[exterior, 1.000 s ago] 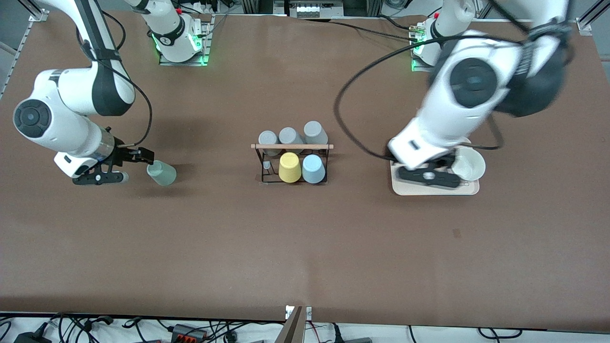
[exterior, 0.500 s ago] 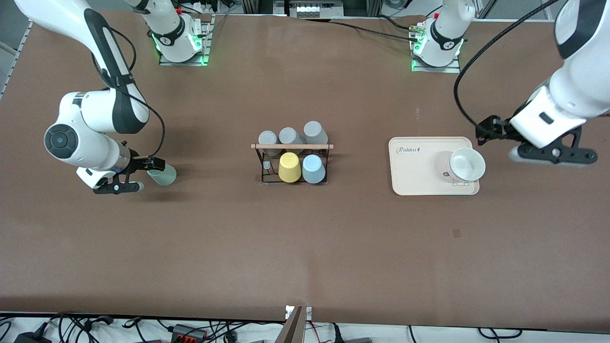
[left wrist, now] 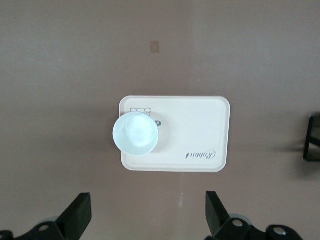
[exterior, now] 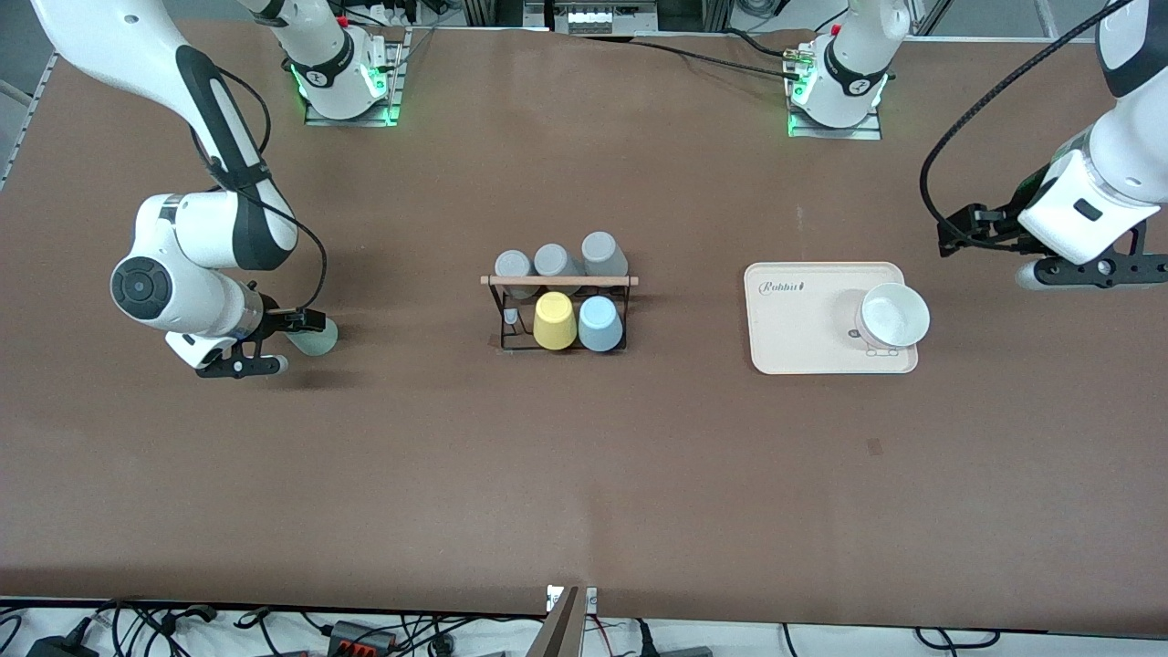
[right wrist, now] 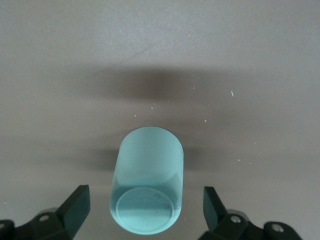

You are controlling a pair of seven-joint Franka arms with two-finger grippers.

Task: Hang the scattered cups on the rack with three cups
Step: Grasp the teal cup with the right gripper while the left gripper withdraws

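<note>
The pale mint green cup (exterior: 318, 337) stands upside down on the table, toward the right arm's end. In the right wrist view the cup (right wrist: 148, 190) points its base at the camera. My right gripper (exterior: 285, 347) is open, with its fingers (right wrist: 76, 206) on either side of the cup's base and not touching it. The light blue cup (exterior: 600, 323) sits upside down on the black rack (exterior: 500, 315), beside the yellow cup (exterior: 555, 320). My left gripper (exterior: 1069, 273) is open and empty above the table, past the tray toward the left arm's end.
Three grey cups (exterior: 557, 262) hang on the rack's row farther from the front camera. A beige tray (exterior: 803, 319) holds a white bowl (exterior: 895, 315); both show in the left wrist view, the tray (left wrist: 200, 132) and the bowl (left wrist: 135, 134).
My right gripper has moved in on the mint green cup and now straddles its base. My left arm has swung from over the tray toward its own end of the table.
</note>
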